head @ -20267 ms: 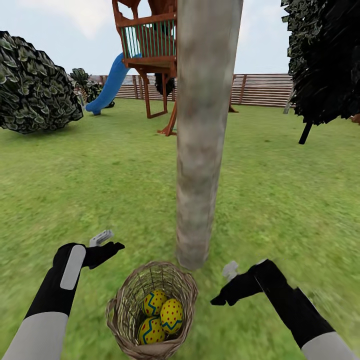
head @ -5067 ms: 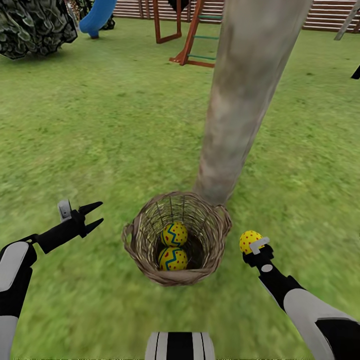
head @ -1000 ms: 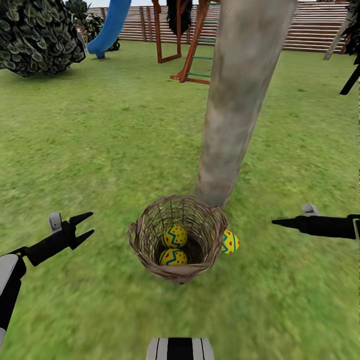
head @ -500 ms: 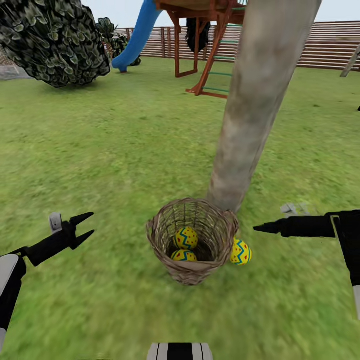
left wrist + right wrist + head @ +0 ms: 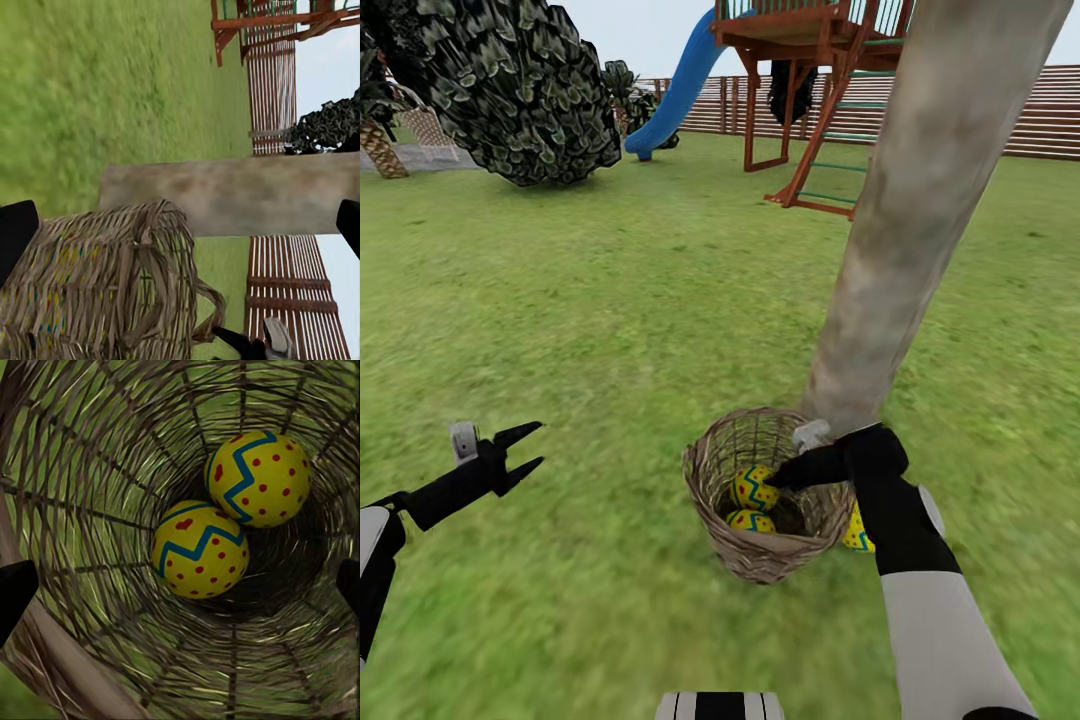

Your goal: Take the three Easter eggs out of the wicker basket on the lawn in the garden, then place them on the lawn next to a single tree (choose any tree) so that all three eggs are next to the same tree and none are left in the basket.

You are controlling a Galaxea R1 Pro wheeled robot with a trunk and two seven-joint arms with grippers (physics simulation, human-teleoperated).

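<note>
Right gripper (image 5: 785,478) sits over the wicker basket (image 5: 760,555), fingers spread, holding nothing. 2 Easter eggs (image 5: 225,521) lie straight ahead of its fingers. Left gripper (image 5: 525,447) is farther off, parted, holding nothing.

Black forearms, pale grey upper sleeves; black pointed-finger left gripper (image 5: 520,450) with grey tab.

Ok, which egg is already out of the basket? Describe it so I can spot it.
Start at the thick grey-brown tree trunk; the wicker basket sits at its foot. The egg on the grass lies just outside the basket's wall, behind the right arm; the other two eggs are still inside.
</note>
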